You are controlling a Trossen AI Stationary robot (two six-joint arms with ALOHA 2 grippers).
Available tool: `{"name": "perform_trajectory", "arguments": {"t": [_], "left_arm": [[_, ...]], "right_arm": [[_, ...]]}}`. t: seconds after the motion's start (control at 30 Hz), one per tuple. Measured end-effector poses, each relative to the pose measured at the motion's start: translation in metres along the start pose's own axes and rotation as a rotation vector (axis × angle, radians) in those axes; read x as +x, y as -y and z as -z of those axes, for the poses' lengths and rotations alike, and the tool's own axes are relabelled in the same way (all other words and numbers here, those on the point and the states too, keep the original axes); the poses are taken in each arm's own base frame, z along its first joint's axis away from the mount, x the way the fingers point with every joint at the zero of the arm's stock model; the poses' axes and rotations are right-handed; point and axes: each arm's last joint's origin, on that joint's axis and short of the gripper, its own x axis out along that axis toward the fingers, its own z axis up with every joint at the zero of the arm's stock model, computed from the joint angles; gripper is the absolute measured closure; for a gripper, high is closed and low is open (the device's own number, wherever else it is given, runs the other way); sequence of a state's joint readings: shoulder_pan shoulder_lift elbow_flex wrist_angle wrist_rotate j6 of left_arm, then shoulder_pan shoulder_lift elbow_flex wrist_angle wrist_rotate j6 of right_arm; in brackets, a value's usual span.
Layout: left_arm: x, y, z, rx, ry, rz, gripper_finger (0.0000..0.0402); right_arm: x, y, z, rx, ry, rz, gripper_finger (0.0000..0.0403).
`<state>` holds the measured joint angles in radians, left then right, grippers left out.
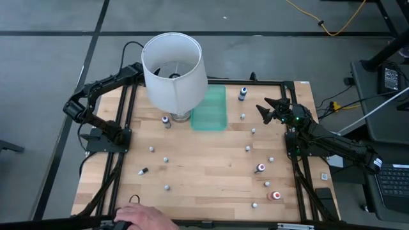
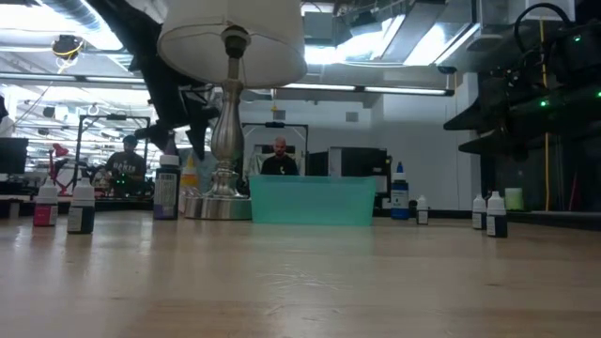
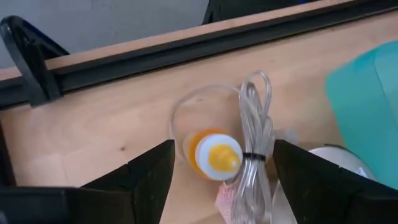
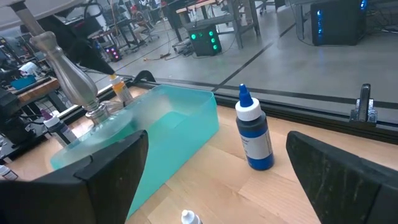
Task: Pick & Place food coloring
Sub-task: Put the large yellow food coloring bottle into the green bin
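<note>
The left claw [image 3: 221, 177] stands wide above a yellow food coloring bottle [image 3: 214, 155] beside the lamp cord [image 3: 252, 134], holding nothing. Light, rigid and slick, it looks easiest to pinch across the body below the cap. The right claw [image 1: 267, 110], mid-right, is wide and empty.

A light wooden table [image 1: 204, 163] edged by a black frame was found bearing a translucent green tray [image 1: 211, 110], a white-shaded lamp [image 1: 174, 70] beside it, and many small white-capped food coloring bottles [image 1: 260, 168] scattered across it.
</note>
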<state>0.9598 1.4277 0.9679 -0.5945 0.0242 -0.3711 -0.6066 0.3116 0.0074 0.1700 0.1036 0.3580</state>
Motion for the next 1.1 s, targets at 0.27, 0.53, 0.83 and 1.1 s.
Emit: {"name": "perform_trajectory", "arguments": {"t": [0.27, 0.53, 0.83, 1.1], "left_arm": [[0.014, -0.002, 0.008, 0.018, -0.025, -0.003, 0.0137], [0.017, -0.001, 0.008, 0.025, -0.01, -0.005, 0.0137], [0.016, -0.004, 0.01, 0.018, -0.037, -0.019, 0.0151], [0.016, -0.008, 0.009, 0.005, -0.034, -0.026, 0.0216]], "right_arm": [[0.0, 0.0, 0.0, 0.0, 0.0, 0.0, 0.0021], [0.0, 0.0, 0.0, 0.0, 0.0, 0.0, 0.0021], [0.0, 0.0, 0.001, -0.001, -0.007, 0.003, 0.0021], [0.0, 0.0, 0.001, -0.001, -0.008, 0.003, 0.0021]]}}
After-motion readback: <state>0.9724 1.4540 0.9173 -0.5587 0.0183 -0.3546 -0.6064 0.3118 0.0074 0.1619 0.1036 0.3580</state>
